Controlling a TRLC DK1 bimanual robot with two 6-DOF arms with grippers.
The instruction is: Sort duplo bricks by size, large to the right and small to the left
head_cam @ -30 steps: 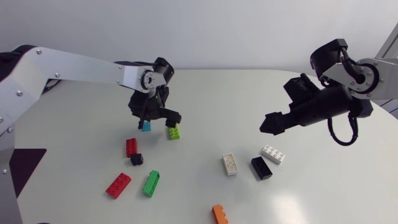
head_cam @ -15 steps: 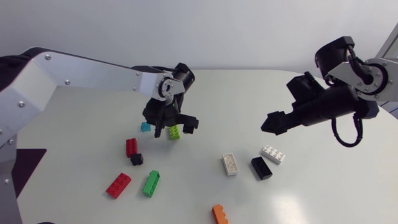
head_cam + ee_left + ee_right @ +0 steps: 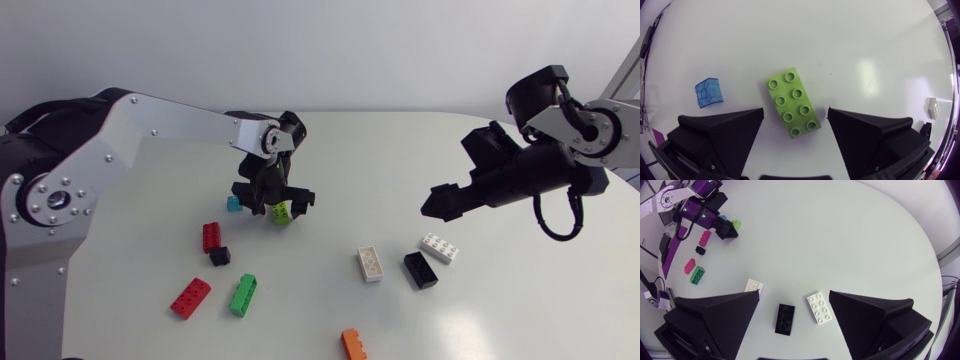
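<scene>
On the left end effector (image 3: 795,116): reading it as open, fingers spread either side of the lime brick (image 3: 792,102), touching neither flank. Lying flat on the desk (image 3: 855,40), studs up, eight of them, so counting it as large. Just beside it, seeing a small translucent blue brick (image 3: 707,92), clear of the fingers.

Moving outward in the head view: finding a red brick (image 3: 211,236) with a small black brick (image 3: 219,256) just beside it, then a long red brick (image 3: 190,297) and a long green brick (image 3: 243,294), near each other but apart. Spotting an orange brick (image 3: 353,344) at the desk's near edge, about the middle.

Right of middle: counting a white brick (image 3: 370,263), a long black brick (image 3: 420,270) and a second white brick (image 3: 439,248), eight-stud where the studs show. Above those, seeing the right end effector (image 3: 437,203) held off the desk, open and empty per its wrist view.

Progress, as a judgement: early. Calling the three on the right already placed. Left to shift right: lime, long red, long green, probably orange. Small blue and small black already sitting on the left. Can't size the short red one.

Labels: finding no readable print on any brick.
</scene>
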